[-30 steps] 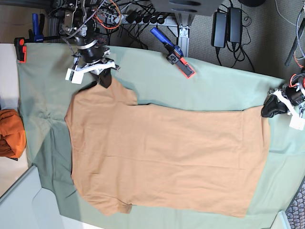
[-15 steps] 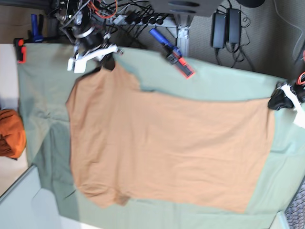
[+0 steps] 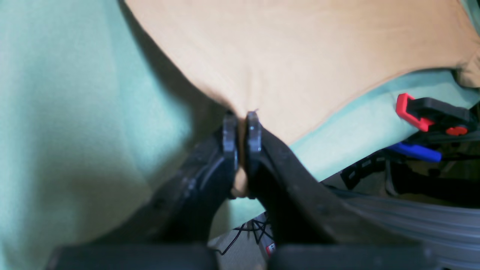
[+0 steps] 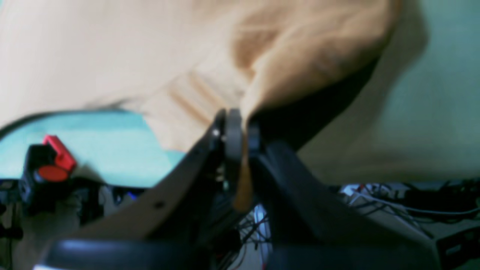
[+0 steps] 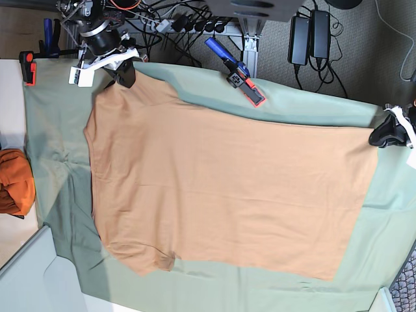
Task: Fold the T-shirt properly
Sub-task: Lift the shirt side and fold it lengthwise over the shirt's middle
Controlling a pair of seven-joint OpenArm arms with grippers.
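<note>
T-shirt (image 5: 227, 195) spread flat across the middle of the desk, peach-tan, lying on the pale green cloth (image 5: 58, 123) that covers the desk; sleeves toward the base view's left edge, hem toward its right. Right gripper (image 5: 123, 77) at the far left corner of the shirt, jaws pinched tight on a bunched fold of fabric; from the right wrist camera a strip of cloth hangs down between the fingers. Left gripper (image 5: 385, 136) at the shirt's far right corner, near the desk's right edge, jaws likewise closed on the hem corner, cloth drawn taut into a point at the fingertips (image 3: 252, 127). Red-and-black clamp (image 5: 248, 90) grips the green cloth at the far edge, another (image 5: 27, 68) at the far left corner. Darker orange cloth bundle (image 5: 14, 182) sits at the left edge, apart from the shirt. Cables and power bricks (image 5: 309, 36) on the floor beyond.
</note>
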